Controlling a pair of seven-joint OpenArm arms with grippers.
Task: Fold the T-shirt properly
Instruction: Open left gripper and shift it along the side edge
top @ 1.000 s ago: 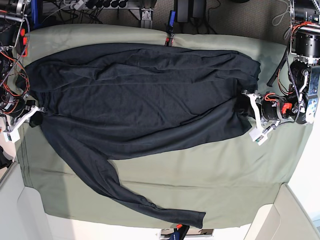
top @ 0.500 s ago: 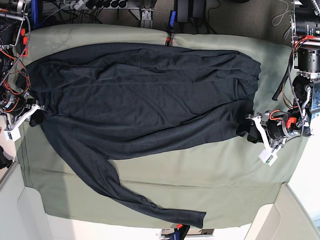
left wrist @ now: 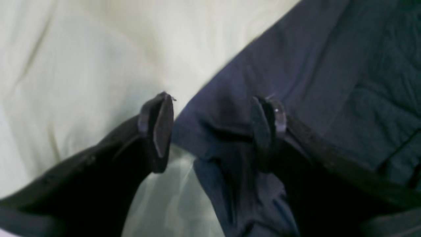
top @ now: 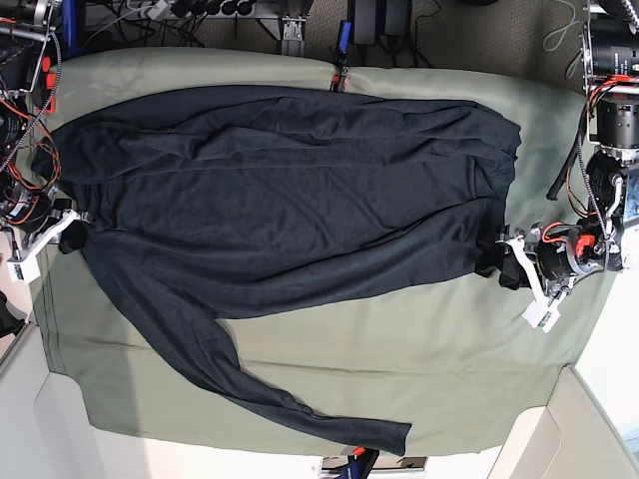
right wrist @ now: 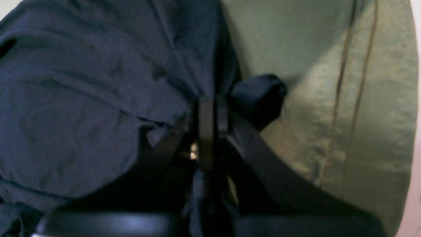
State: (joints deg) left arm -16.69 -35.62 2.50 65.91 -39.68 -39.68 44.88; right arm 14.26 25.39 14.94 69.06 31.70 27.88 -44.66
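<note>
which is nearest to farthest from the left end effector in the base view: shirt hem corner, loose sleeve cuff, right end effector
1. Hem corner of the T-shirt, right beside the left end effector.
2. Loose sleeve cuff, at the bottom edge.
3. Right end effector, far across at the shirt's opposite end.

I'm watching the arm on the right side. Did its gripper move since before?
Yes. The left gripper has moved down the picture, to the T-shirt's hem corner, and opened.

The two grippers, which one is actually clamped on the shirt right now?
The right gripper: its jaws are pinched shut on the T-shirt edge. The left gripper stands open, cloth lying loose between its fingers.
</note>
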